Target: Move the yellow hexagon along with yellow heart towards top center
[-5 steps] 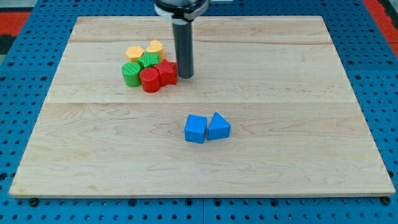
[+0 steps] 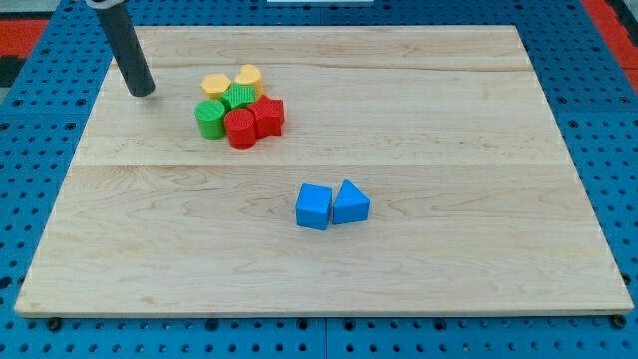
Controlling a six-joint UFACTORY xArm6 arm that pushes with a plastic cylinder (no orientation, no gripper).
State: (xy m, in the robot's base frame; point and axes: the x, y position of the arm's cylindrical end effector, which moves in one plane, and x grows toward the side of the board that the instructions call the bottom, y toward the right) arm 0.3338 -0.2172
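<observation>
Rig note: no claw on this arm, so nothing is opening, closing or holding; the rod is ending in my tip [image 2: 142,92], which is resting on the board [image 2: 449,120] and touching no block.

Landmark: the yellow hexagon [image 2: 214,85]. The hexagon is sitting at the upper left of a tight cluster, in the view's upper left part of the board. The yellow heart [image 2: 248,76] is lying just beside it toward the view's right, apparently touching. The green blocks [image 2: 224,108] and the red blocks [image 2: 253,121] are packing in below and to the lower right of the hexagon. Two blue blocks [image 2: 331,205] are sitting well apart from it, toward the view's bottom right.

My tip is standing to the view's left of the hexagon, near but apart, at about the same height in the view.

Judgement on the step: the push is wanting to go toward the view's right, with a slight rise toward the top. Contact is best made on the hexagon's left face, so the hexagon is driving the heart ahead of it. Risk: aiming low is likely dragging the green blocks along.
</observation>
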